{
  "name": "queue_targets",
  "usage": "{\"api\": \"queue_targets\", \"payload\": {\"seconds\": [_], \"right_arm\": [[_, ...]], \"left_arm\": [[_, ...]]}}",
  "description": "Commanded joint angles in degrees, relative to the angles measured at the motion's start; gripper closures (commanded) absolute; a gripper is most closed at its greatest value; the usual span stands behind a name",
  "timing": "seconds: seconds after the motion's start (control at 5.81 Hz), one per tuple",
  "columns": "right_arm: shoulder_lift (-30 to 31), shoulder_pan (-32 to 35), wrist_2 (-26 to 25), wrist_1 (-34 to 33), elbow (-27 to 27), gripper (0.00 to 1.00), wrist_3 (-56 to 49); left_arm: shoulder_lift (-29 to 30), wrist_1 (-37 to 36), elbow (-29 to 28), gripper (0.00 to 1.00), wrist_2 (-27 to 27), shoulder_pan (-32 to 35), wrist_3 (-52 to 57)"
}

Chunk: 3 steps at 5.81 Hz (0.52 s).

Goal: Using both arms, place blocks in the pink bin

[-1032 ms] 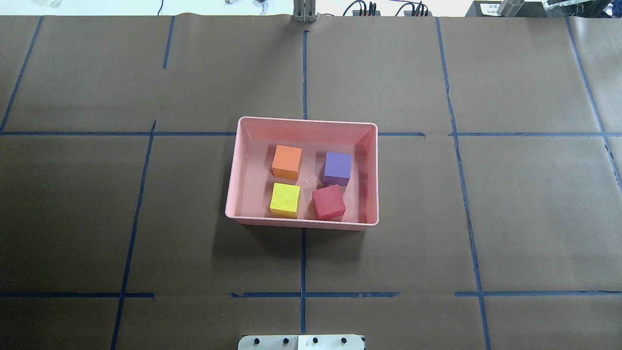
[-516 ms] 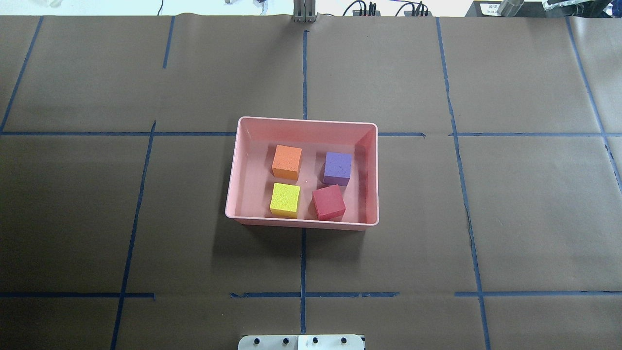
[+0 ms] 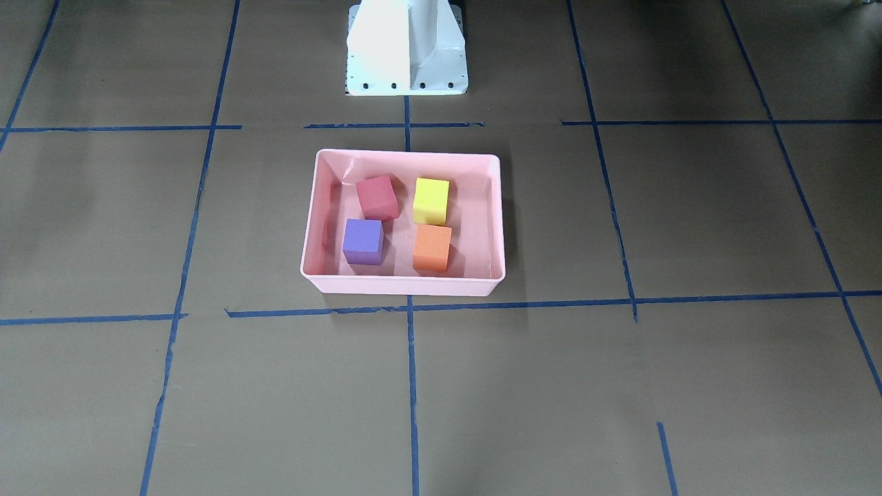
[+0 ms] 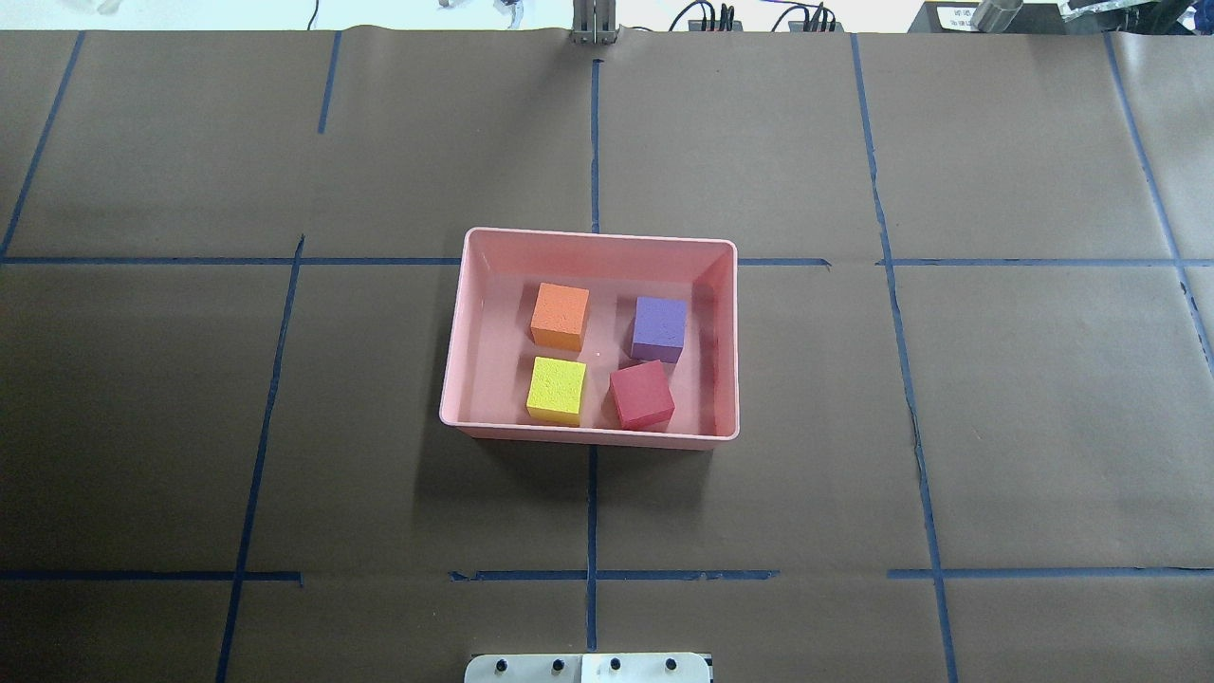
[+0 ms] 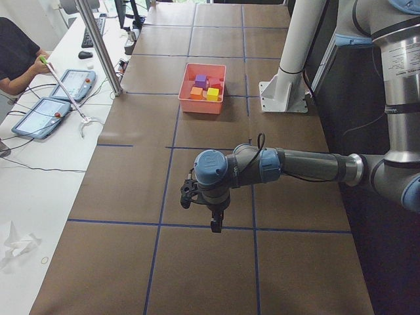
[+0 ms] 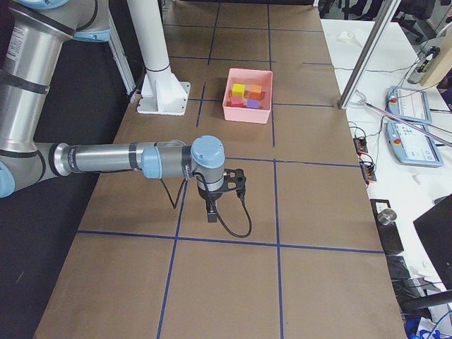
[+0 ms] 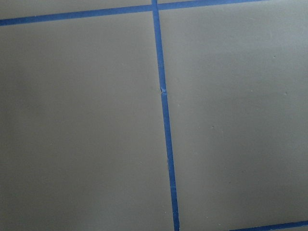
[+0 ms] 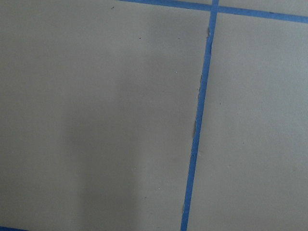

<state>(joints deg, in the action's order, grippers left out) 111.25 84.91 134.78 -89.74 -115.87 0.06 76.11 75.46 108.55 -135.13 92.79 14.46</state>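
The pink bin [image 4: 456, 332] sits mid-table and holds all of the blocks: orange [image 4: 560, 315], purple [image 4: 659, 327], yellow-green [image 4: 556, 388] and red-pink [image 4: 641, 394]. From the front, the bin [image 3: 403, 285] shows the same blocks apart from one another. My left gripper [image 5: 213, 224] hangs over bare paper far from the bin, seen only in the exterior left view. My right gripper [image 6: 210, 212] hangs likewise at the table's other end, seen only in the exterior right view. I cannot tell whether either is open or shut. Both wrist views show only paper and tape.
Brown paper with blue tape lines [image 4: 592, 512] covers the table. The white pedestal base [image 3: 406, 48] stands behind the bin. A metal post [image 5: 98, 46] rises at the far edge, with tablets [image 5: 42, 117] and a person's arm [image 5: 16, 62] beyond it.
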Motion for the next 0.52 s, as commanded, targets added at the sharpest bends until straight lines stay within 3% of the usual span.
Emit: {"api": "queue_targets", "payload": {"seconds": [0.0, 0.34], "right_arm": [[0.02, -0.01, -0.04, 0.01, -0.05, 0.00, -0.06], [0.11, -0.01, -0.13, 0.01, 0.03, 0.00, -0.06]], "left_arm": [[-0.18, 0.22, 0.35, 0.00, 1.19, 0.11, -0.31], [0.43, -0.05, 0.61, 0.00, -0.39, 0.19, -0.66]]}}
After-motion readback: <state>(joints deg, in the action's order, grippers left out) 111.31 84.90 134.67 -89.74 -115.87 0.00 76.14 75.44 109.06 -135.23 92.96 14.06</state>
